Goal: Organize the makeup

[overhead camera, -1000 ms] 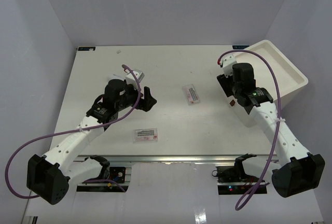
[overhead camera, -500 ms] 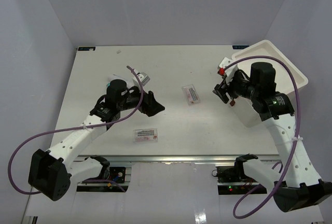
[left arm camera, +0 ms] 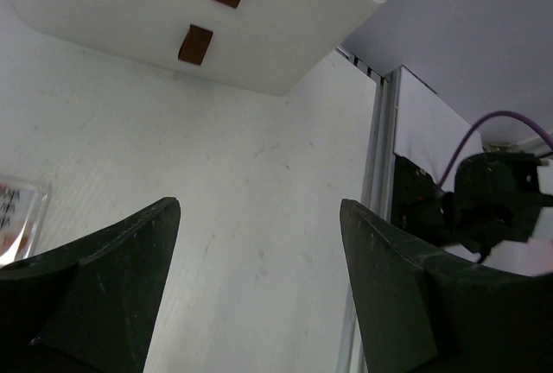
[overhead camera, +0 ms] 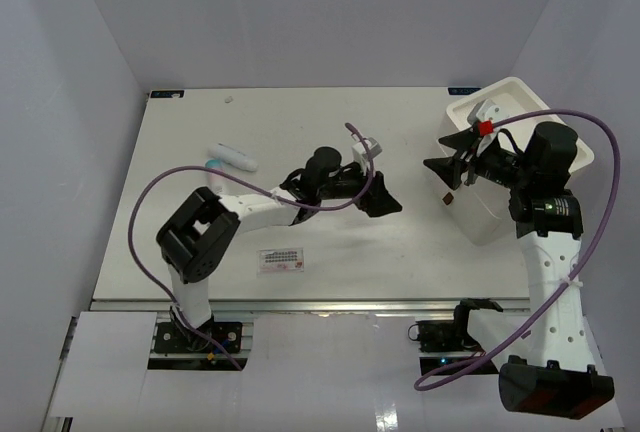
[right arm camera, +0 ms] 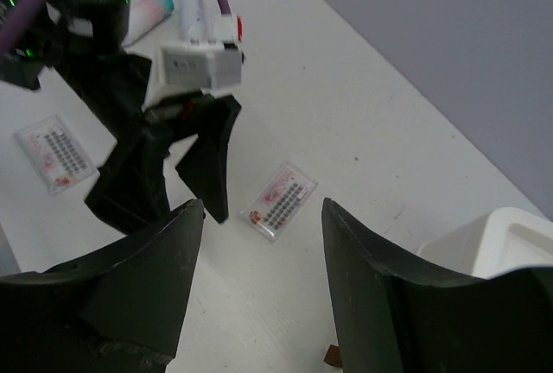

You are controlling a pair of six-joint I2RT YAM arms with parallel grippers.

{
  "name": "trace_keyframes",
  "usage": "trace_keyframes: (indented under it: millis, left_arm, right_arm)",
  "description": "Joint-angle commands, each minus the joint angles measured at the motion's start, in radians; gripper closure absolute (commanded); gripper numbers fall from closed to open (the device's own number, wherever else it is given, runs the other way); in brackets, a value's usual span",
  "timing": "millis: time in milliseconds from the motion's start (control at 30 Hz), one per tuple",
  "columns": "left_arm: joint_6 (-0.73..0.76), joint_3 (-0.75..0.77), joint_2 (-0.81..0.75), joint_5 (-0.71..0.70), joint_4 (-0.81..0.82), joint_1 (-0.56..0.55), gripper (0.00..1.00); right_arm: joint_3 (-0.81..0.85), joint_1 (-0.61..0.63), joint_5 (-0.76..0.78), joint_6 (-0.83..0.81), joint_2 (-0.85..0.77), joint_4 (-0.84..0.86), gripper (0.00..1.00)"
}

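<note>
While the left arm reaches across the middle of the matte white table (overhead camera: 300,122), the left gripper (overhead camera: 386,200) sits low over it, black wedge-shaped fingers spread wide with nothing between them. One flat clear rectangular packet (right arm camera: 278,201), printed with rows of dark dots, lies on the table just beside those fingers; from above the gripper hides it. The second packet (overhead camera: 281,260) lies flat toward the near edge, left of centre. Smooth white tube (overhead camera: 236,157) and pink teal-capped tube (right arm camera: 147,9) lie side by side, far left. Right gripper (overhead camera: 448,168) hangs beside the left wall of the white rectangular bin (overhead camera: 545,117) at the right, jaws apart and empty. Bin has smooth walls and a rounded rim, with two small brown rectangles on the wall
</note>
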Motion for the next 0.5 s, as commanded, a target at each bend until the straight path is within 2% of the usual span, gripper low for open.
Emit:
trace_keyframes:
  millis: [0,167,467]
  left_arm:
    - [0.077,0.182,0.172,-0.124,0.148,-0.08,0.15]
    - [0.077,0.389,0.363,-0.18,0.202,-0.116,0.19]
    - [0.067,0.651,0.577,-0.286,0.249,-0.167,0.2]
  right_arm:
    - [-0.038,-0.077,-0.101,0.144,-0.066,0.181,0.36]
    - [-0.055,-0.125,-0.125,0.173,-0.096,0.199,0.36]
    - [-0.098,-0.176,-0.173,0.205,-0.093,0.244,0.35]
